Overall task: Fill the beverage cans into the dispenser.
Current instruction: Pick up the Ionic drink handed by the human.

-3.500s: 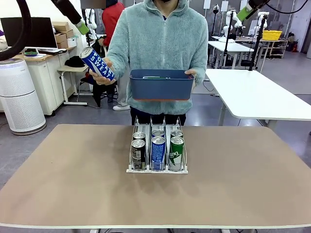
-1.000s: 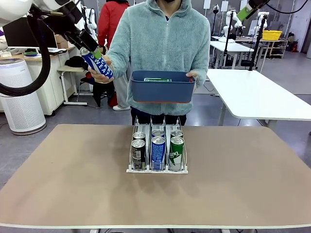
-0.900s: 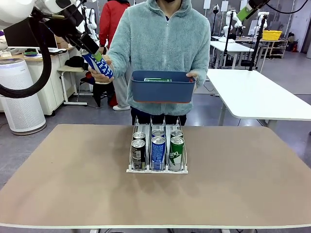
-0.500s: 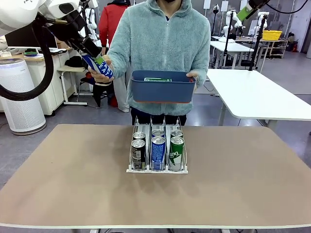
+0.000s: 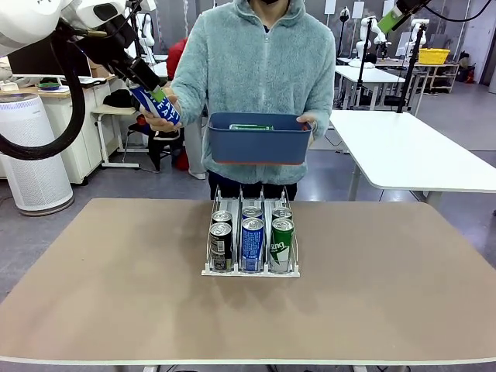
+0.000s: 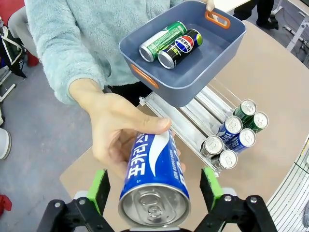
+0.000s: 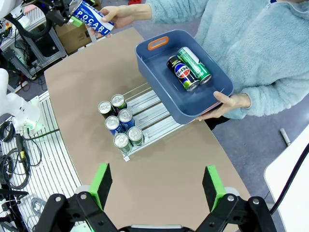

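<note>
A person across the table holds out a blue-and-white Pocari Sweat can [image 5: 166, 112] in one hand [image 6: 116, 140]. My left gripper [image 5: 155, 91] is open, its green pads either side of that can [image 6: 154, 193], with small gaps showing. The other hand carries a dark blue bin [image 5: 260, 147] holding a green can [image 6: 161, 38] and a black Pepsi can [image 6: 181, 48]. On the table stands the white dispenser [image 5: 251, 273], with two cans in each of its three lanes [image 6: 193, 123]. My right gripper [image 7: 157, 186] hangs open high above the table [image 5: 391, 21].
The brown table [image 5: 116, 294] is bare on both sides of the dispenser. The person stands right at the far edge. A white air purifier [image 5: 31, 155] and desks lie beyond the table on the left, another white table [image 5: 411, 147] on the right.
My left gripper has come down to the Pocari Sweat can and stays wide. The person's hands, the bin and the dispenser have not moved.
</note>
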You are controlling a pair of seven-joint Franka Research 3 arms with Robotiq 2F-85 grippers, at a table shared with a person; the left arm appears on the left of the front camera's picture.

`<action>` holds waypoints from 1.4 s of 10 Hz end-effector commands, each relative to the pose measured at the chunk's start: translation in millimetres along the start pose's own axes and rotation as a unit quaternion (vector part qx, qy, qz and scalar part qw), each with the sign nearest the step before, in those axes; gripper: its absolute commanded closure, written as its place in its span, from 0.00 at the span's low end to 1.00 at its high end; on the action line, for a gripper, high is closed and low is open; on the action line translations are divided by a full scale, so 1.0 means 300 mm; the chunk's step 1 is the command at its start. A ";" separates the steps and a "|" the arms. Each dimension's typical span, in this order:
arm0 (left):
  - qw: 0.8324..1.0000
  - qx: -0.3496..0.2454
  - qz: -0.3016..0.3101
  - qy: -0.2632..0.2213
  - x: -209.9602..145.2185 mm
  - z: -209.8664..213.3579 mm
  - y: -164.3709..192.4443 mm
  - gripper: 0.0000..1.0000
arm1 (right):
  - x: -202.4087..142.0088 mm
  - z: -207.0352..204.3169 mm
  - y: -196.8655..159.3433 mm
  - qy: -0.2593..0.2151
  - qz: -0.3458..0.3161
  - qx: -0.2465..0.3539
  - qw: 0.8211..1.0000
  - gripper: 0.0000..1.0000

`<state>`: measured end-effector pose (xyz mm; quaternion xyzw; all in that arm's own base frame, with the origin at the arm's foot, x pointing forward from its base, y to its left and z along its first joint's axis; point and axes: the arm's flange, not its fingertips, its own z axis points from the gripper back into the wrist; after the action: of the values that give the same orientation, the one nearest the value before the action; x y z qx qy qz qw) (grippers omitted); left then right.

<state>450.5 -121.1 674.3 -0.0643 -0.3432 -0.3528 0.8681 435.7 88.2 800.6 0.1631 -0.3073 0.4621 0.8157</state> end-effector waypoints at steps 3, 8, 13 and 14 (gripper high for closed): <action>1.000 0.000 0.000 0.000 0.000 0.000 0.000 0.00 | 0.003 0.000 0.001 0.001 -0.004 0.000 1.000 0.00; 1.000 0.012 -0.003 -0.003 0.001 0.004 0.001 1.00 | 0.003 0.000 0.001 0.001 -0.004 0.000 1.000 0.00; 1.000 0.026 -0.006 0.003 -0.011 0.015 -0.004 1.00 | 0.003 0.000 0.001 0.001 -0.004 0.000 1.000 0.00; 1.000 0.010 -0.009 0.008 -0.010 0.020 -0.030 1.00 | 0.003 0.000 0.001 0.001 -0.004 0.000 1.000 0.00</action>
<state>448.8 -121.4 676.5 -0.0533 -0.3440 -0.3575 0.8666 435.7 88.2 800.6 0.1631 -0.3073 0.4621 0.8157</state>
